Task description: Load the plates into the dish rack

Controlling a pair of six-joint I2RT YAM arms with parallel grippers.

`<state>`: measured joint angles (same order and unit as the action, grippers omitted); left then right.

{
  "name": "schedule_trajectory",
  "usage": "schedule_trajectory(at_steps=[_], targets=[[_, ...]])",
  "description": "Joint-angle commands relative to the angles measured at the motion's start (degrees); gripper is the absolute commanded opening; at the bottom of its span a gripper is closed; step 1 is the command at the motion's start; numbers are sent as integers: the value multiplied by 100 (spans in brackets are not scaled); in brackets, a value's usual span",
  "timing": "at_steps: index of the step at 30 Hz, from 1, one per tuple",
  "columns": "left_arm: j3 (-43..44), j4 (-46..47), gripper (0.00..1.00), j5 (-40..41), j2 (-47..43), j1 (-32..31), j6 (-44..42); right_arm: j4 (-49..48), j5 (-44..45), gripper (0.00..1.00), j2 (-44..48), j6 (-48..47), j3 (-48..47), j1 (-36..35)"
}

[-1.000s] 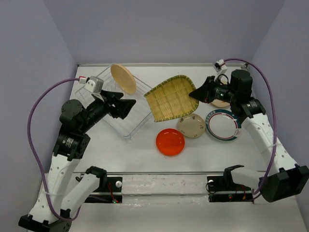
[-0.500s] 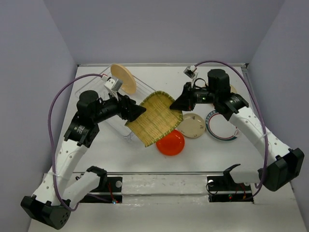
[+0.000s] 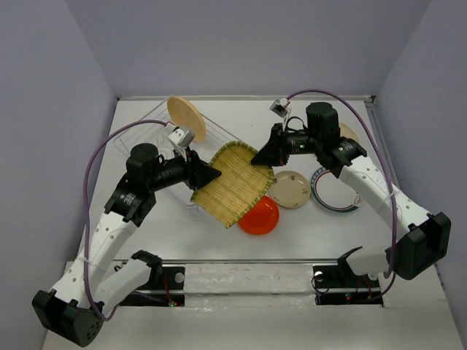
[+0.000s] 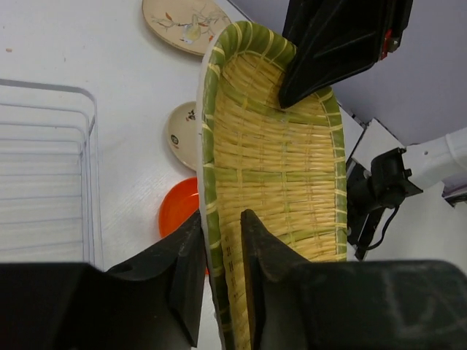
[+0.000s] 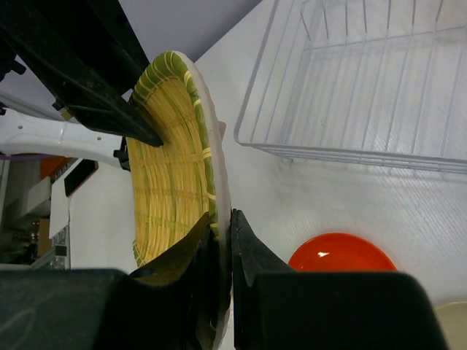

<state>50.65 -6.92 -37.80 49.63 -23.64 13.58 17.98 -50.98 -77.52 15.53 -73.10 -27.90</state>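
Observation:
The yellow-olive ribbed plate [image 3: 233,182] hangs tilted above the table's middle, held at one end. My right gripper [image 3: 257,159] is shut on its far-right rim, seen edge-on in the right wrist view [image 5: 221,219]. My left gripper [image 3: 211,175] is open around the opposite rim [image 4: 221,219], one finger on each side. The white wire dish rack [image 3: 139,133] lies at the back left, and a peach plate [image 3: 186,118] stands upright in its far end. Three plates lie flat on the table: the red-orange plate [image 3: 259,217], the small beige plate [image 3: 292,189] and the white plate with a dark rim [image 3: 336,191].
A cream painted plate [image 4: 186,22] lies at the back right, mostly hidden behind the right arm in the top view. Purple cables loop above both arms. The arm bases and a rail [image 3: 241,277] line the near edge.
The right arm carried the ribbed plate left toward the middle. The left arm swung right from over the rack and brought its open jaws around the plate's other edge.

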Motion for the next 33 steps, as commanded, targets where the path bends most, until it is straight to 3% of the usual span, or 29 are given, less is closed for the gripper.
schedule_trajectory(at_steps=[1, 3, 4, 5, 9, 10, 11, 14, 15, 17, 21, 26, 28, 29, 32, 33], targets=[[-82, 384, 39, -395, -181, -62, 118, -717, -369, 7, 70, 249, -459, -75], [-91, 402, 31, -325, -216, -71, 145, -734, -395, 7, 35, 266, -512, -75], [-99, 419, 14, -255, -234, -71, 153, -760, -439, 7, 0, 293, -512, -75], [-91, 419, 5, -228, -243, -71, 153, -761, -448, 7, 8, 310, -486, -75], [14, 419, 5, 88, -462, -71, 153, -901, -492, 10, 78, 354, -337, -128], [32, 454, 5, 184, -497, -71, 188, -901, -492, 16, 96, 337, -310, -128], [41, 507, 5, 203, -576, -71, 258, -901, -492, 33, 114, 328, -275, -128], [-38, 919, 5, 203, -725, -62, 644, -927, -431, 62, 175, 310, -117, -128], [-82, 1051, 5, 203, -778, -62, 759, -945, -387, 67, 201, 310, -65, -128], [-222, 1420, 5, 282, -927, -53, 1057, -971, -281, 73, 289, 310, 129, -128], [-450, 1982, 5, 475, -1130, -27, 1435, -1260, -105, 74, 474, 485, 506, -128], [-600, 2388, 5, 265, -1052, -27, 1797, -2130, 53, 65, 667, 1056, 885, -180], [-679, 2379, 5, 325, -1016, -27, 1806, -2631, 80, 46, 694, 1434, 1025, -181], [-706, 2371, 5, 361, -1034, -27, 1806, -2746, 80, 31, 694, 1522, 1043, -242], [-732, 2283, 12, 422, -1060, -27, 1753, -2905, 306, 7, 668, 1664, 1035, -295], [-706, 2213, 19, 466, -1069, -27, 1709, -2905, 404, 7, 676, 1690, 1009, -347]])
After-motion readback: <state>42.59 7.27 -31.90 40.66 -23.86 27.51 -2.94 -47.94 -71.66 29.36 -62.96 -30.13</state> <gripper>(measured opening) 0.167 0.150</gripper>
